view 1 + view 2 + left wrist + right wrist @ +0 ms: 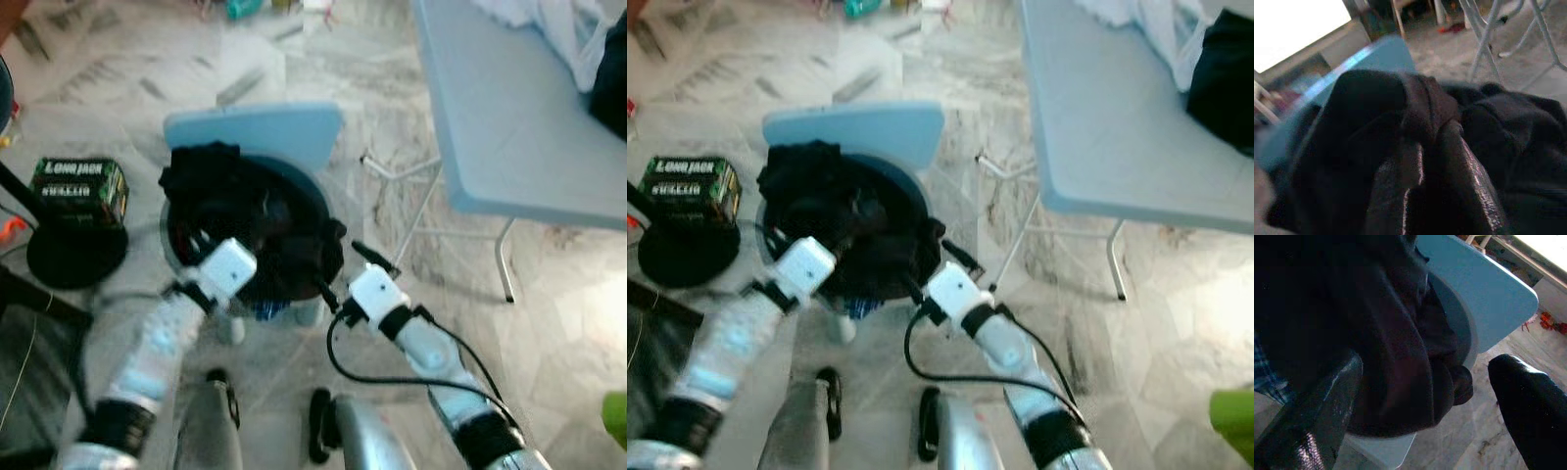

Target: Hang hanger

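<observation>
Marble floor (pixel 294 59), blue basket (pixel 255 132) of dark clothes (pixel 265 220)

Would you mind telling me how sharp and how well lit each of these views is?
Both eye views are softly blurred, with evenly lit floor and a bright patch at lower right; the left wrist view is dim over the dark clothes, with a blown-out white area; the right wrist view is dark and unfocused on its near fingers, beside the blue chair.
</observation>
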Available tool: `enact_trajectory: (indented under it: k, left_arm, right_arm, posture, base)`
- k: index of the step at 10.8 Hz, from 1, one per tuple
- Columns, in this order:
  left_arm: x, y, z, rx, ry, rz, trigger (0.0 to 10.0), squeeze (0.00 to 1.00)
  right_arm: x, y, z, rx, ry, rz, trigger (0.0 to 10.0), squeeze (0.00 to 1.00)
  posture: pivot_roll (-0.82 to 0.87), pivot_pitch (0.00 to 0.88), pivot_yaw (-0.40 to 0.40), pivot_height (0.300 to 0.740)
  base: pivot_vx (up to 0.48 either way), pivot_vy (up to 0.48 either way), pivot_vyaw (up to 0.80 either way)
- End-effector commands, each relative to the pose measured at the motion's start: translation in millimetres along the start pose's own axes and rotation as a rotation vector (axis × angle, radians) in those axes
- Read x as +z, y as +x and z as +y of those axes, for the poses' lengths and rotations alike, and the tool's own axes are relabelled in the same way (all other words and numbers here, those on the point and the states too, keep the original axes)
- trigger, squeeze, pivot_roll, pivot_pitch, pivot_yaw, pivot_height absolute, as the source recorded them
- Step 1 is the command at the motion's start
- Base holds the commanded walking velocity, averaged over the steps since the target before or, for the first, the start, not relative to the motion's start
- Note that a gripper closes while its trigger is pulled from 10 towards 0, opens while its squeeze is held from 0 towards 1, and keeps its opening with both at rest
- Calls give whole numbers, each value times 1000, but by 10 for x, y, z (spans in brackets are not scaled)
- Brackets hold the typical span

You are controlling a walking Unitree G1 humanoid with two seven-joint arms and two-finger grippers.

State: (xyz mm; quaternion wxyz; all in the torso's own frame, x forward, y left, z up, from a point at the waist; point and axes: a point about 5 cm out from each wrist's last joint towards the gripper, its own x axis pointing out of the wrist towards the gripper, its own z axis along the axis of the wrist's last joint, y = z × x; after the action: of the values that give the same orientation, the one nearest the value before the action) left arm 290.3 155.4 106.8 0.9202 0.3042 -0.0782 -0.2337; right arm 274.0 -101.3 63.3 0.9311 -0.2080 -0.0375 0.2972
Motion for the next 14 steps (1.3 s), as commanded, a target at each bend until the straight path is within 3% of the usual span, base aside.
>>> enact_trajectory:
  k: [1, 3, 5, 6, 7, 8, 10, 11, 12, 13, 14]
  left_arm:
    - [147, 25, 231, 81, 34, -73, 0, 0]
    - [360, 129, 737, 180, 116, -138, 0, 0]
    - [710, 245, 967, 201, 177, -254, 0, 0]
    - [615, 253, 824, 117, 124, -203, 0, 0]
    - [396, 190, 582, -5, 87, -104, 0, 0]
    - [212, 34, 227, -157, 20, -24, 0, 0]
    - [31, -192, -151, -326, -68, 91, 0, 0]
    - [-103, -356, -337, -450, -80, 179, 0, 0]
    - [-209, -482, -417, -517, -66, 264, 0, 0]
    - [-226, -480, -383, -486, -36, 283, 4314, 0]
    - [-213, -390, -247, -302, -31, 271, 10000, 490]
  right_arm:
    - [-37, -11, 20, 10, -2, 11, 10000, 0]
    - [-9, 50, 40, 16, -2, -2, 10000, 0]
    - [-14, 59, 15, -1, -1, -3, 10000, 0]
    - [-22, 50, 25, -6, 2, -2, 10000, 0]
    - [-28, 33, 42, -8, 5, -2, 10000, 0]
    - [-51, -8, 63, -3, 10, 5, 10000, 0]
    - [-80, -43, 63, 15, 3, 15, 10000, 0]
    - [-89, -41, 42, 16, -1, 19, 10000, 0]
    - [-89, -32, 18, 12, -3, 21, 10000, 0]
    - [-89, -33, 14, 12, -1, 22, 10000, 0]
    - [-116, -88, 50, 16, 11, 28, 10000, 0]
  posture:
    - [79, 178, -138, 740]
    - [90, 167, -130, 740]
    - [88, 163, -114, 740]
    - [83, 170, -108, 740]
    - [77, 179, -106, 740]
    - [76, 189, -111, 740]
    - [81, 211, -124, 740]
    - [84, 218, -125, 740]
    - [82, 224, -123, 740]
    - [79, 228, -121, 740]
    - [82, 232, -116, 740]
  base:
    - [0, 0, 0]
    - [0, 0, 0]
    - [0, 0, 0]
    - [0, 0, 0]
    - [0, 0, 0]
    - [0, 0, 0]
    - [0, 0, 0]
    - [0, 0, 0]
    - [0, 0, 0]
    - [0, 0, 0]
    - [0, 0, 0]
